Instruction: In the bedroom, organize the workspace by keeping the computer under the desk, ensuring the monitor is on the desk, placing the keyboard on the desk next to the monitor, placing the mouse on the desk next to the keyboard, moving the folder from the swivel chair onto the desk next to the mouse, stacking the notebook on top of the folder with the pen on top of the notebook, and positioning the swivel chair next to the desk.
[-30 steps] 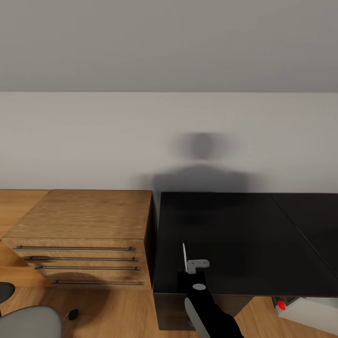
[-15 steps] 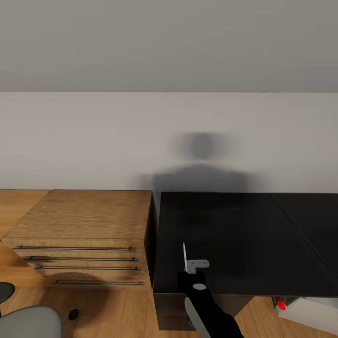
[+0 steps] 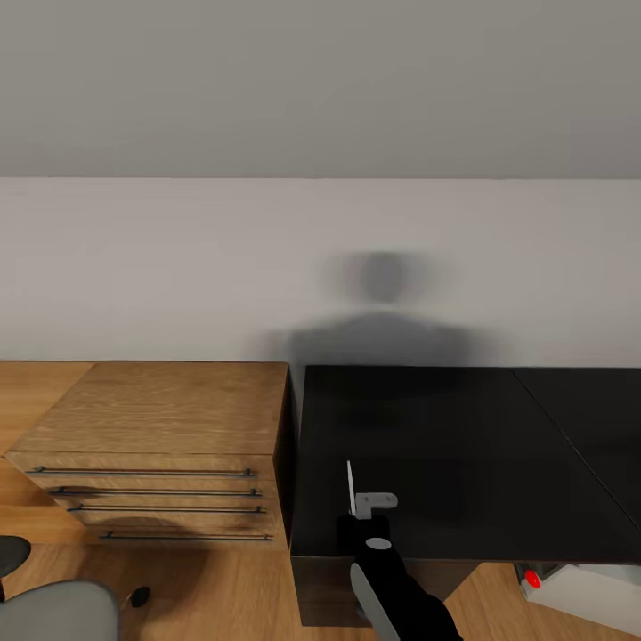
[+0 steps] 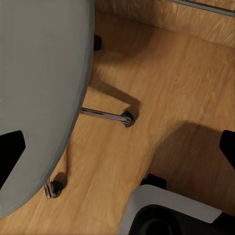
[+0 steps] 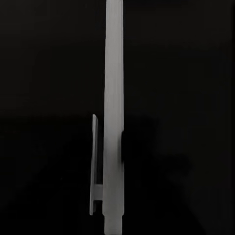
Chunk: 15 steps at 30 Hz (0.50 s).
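My left pincer (image 4: 117, 147) stands wide apart with nothing between its black fingertips (image 4: 11, 152), which show at the two sides of the left wrist view. It hangs over the wooden floor (image 4: 186, 83). Just beside it is the swivel chair (image 4: 39, 98), its grey padded shape broad and close. A chrome leg (image 4: 100, 114) runs out from under the chair to a dark castor (image 4: 128, 119), and a second castor (image 4: 55, 188) sits nearer to me. Part of my own white and black base (image 4: 171, 215) lies low in that view, and the front of the light wooden chest of drawers (image 4: 196, 14) is beyond the floor.

My right pincer (image 3: 363, 521) is at the near edge of the desk (image 3: 463, 445), over its glossy black top. A thin pale pen sticks out from it, with a small grey bracket (image 3: 378, 501) at its side. I cannot tell whether my fingers are clamped on it, since they are lost against the black top in the right wrist view.

In the head view the chest of drawers (image 3: 160, 418) stands touching the desk's left end, and the chair's grey seat (image 3: 53, 610) shows on the floor in front of the chest. The computer (image 3: 583, 595) sits under the desk to my right, its red dot (image 3: 532, 579) facing me. My shadow (image 3: 383, 312) falls on the pale wall (image 3: 133, 267) behind the desk.
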Motion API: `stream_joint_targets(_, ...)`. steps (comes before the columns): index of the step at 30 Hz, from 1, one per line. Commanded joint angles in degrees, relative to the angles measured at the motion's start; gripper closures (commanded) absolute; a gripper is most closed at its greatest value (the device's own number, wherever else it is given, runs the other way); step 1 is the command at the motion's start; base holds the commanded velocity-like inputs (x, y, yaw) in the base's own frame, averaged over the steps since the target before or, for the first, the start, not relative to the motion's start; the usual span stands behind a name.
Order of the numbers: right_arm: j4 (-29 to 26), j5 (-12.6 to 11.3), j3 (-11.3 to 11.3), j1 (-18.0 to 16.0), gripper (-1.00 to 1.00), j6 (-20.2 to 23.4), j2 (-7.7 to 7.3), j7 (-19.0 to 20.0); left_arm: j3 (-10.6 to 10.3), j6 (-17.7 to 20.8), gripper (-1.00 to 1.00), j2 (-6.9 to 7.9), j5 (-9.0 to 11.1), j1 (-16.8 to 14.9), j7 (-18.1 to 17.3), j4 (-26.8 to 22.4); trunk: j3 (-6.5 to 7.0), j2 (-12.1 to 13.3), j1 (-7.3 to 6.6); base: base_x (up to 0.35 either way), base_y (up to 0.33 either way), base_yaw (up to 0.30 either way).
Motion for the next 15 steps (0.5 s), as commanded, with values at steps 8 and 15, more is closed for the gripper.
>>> stream_joint_targets(8,-6.1,-0.5,-3.7,0.0,1.0,0.3,-0.92,-0.4,-0.1,-0.2,-1.0,0.07,0.6,0.0,0.2,-0.1,1.39,3.2,-1.76,0.0,0.0,0.0)
stream_joint_targets(15,-17.2,-4.4,-6.9,0.2,1.0,1.3,-7.84,-0.7,-0.1,-0.6,-1.0,0.02,0.8,0.0,0.2,-1.0,2.65,6.0,-3.29,0.0,0.0,0.0)
